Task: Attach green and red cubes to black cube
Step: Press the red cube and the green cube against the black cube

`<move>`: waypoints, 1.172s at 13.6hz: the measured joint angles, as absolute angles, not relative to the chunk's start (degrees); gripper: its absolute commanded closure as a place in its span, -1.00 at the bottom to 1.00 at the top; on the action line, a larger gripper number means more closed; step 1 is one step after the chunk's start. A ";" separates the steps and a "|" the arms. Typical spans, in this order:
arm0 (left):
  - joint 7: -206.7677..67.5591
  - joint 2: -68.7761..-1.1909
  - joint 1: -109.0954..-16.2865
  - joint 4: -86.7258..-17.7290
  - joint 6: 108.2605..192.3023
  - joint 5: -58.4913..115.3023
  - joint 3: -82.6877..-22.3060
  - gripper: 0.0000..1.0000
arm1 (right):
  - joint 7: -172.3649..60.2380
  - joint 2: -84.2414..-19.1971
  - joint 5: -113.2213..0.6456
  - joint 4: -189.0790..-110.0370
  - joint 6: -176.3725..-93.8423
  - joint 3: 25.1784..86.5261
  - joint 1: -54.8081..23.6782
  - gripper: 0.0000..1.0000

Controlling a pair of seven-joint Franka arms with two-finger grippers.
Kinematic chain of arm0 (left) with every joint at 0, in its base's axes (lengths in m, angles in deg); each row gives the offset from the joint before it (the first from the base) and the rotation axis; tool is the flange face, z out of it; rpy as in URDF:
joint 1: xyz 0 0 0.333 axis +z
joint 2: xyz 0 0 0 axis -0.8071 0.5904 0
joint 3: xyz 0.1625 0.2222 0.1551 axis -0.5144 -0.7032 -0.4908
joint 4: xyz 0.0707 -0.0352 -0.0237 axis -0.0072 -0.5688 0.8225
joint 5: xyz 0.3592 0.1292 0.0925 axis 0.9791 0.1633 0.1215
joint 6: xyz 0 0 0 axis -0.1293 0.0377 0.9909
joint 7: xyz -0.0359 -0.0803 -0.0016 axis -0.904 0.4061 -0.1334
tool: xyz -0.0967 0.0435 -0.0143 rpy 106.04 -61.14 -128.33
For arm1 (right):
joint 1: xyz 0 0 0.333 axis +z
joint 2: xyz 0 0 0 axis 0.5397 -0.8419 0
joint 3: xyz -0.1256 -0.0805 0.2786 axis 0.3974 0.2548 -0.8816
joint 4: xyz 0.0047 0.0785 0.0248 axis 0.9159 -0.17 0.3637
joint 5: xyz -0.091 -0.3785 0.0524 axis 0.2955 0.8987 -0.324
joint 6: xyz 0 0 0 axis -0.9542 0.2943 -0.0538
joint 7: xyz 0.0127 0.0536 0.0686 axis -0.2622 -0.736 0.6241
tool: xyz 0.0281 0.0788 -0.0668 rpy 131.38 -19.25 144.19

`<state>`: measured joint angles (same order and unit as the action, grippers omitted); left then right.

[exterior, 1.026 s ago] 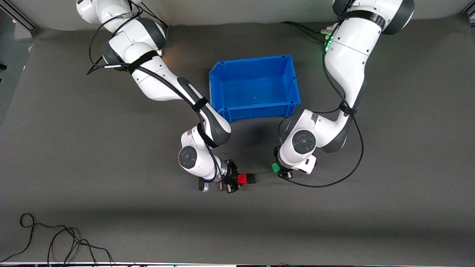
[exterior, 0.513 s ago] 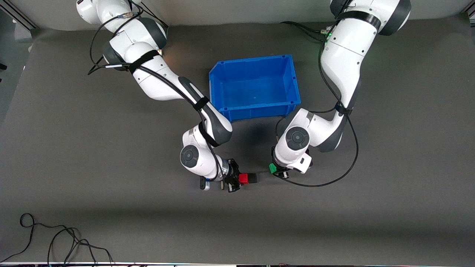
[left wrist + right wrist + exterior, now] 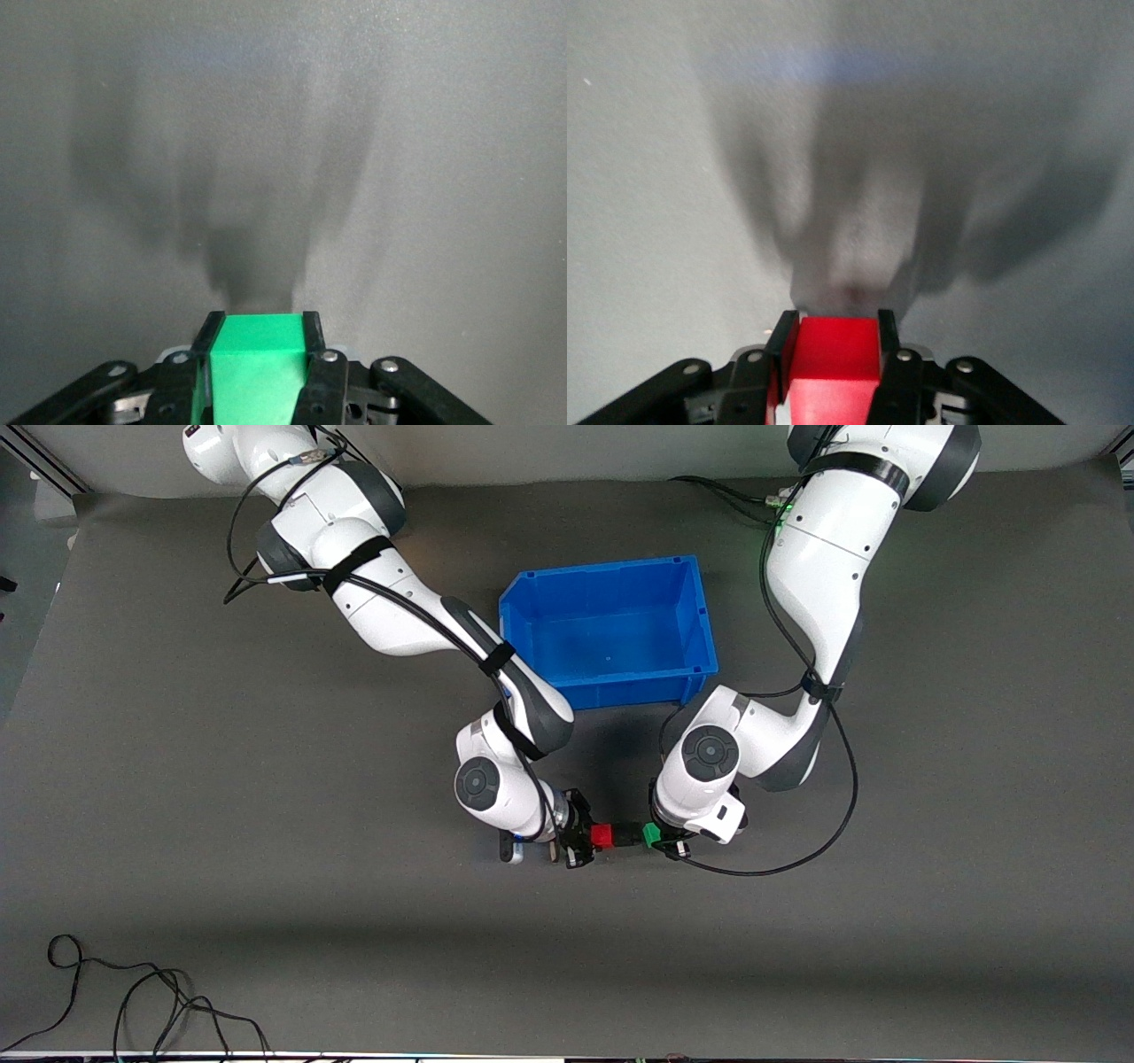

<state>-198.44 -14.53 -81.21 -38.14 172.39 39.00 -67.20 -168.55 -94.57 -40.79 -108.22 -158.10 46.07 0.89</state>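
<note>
My right gripper is shut on the red cube, low over the mat nearer the front camera than the blue bin. The black cube sits against the red cube's free side, between the red cube and the green cube. My left gripper is shut on the green cube, which is right beside the black cube; I cannot tell if they touch. In the left wrist view the green cube fills the gripper. In the right wrist view the red cube fills the gripper. The black cube shows in neither wrist view.
The blue bin stands open and empty between the two arms, farther from the front camera than the cubes. A black cable lies coiled near the table's front edge at the right arm's end.
My right gripper has carried the red cube, with the black cube on it, toward the left arm. My left gripper has held the green cube nearly still. The gap has closed to almost nothing.
</note>
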 measured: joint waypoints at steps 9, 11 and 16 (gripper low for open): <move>-198.44 -12.26 -81.79 -37.56 172.49 40.22 -67.19 1.00 | -168.73 -94.58 -40.78 -107.72 -155.94 46.39 1.22 0.61; -198.44 -12.26 -82.09 -37.56 172.49 40.27 -67.19 1.00 | -168.73 -94.59 -40.78 -107.73 -155.83 46.39 1.22 0.51; -198.44 -12.26 -82.17 -37.55 172.49 40.44 -67.20 1.00 | -168.76 -94.58 -40.78 -107.73 -155.70 46.39 1.22 -0.23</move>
